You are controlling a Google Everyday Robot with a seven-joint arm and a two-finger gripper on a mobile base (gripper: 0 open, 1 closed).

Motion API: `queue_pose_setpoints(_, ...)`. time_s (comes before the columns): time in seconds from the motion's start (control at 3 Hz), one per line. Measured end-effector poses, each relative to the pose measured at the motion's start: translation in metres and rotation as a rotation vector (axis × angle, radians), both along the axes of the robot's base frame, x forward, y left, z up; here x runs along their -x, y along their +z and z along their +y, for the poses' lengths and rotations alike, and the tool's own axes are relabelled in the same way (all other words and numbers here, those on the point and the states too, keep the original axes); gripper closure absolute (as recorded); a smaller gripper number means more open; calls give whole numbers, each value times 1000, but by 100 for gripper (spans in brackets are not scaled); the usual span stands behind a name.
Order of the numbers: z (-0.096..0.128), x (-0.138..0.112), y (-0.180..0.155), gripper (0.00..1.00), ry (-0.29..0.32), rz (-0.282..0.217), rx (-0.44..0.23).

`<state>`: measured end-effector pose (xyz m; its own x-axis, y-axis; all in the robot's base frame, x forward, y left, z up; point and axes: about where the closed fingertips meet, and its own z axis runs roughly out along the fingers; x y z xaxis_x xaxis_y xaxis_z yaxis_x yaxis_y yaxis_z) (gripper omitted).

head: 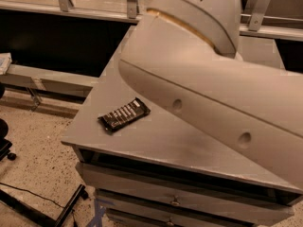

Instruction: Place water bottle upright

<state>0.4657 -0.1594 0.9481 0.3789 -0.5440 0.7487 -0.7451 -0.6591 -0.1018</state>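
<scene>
Because the arm [203, 103] crosses most of the view, the water bottle is not seen: it is hidden behind the casing or outside the view, cannot tell which. Pincer likewise out of sight, behind the arm's casing; wide or narrow, holding or not, cannot tell.

Arm casing is pale grey and smooth, with two small round holes along its side and a vented rounded joint at top. It hangs over the right half and far edge of the surface [142, 143].

Surface is grey and flat, near left corner bare. One black snack bar wrapper [124, 115] lies flat near the left edge, roughly midway between near and far corners, white print showing, long axis slanted toward the far right. Wrapper sits apart from the arm, close to the casing's lower rim as seen.

Under the near edge are stacked grey drawers [184, 198] with small knobs. Speckled floor [33, 164] at left, a black cable [28, 191] lying across it.
</scene>
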Motion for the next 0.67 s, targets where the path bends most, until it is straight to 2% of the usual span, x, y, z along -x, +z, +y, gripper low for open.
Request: queue_pose_setpoints(0.67, -1, -2, -3, 35, -8, 15, 2)
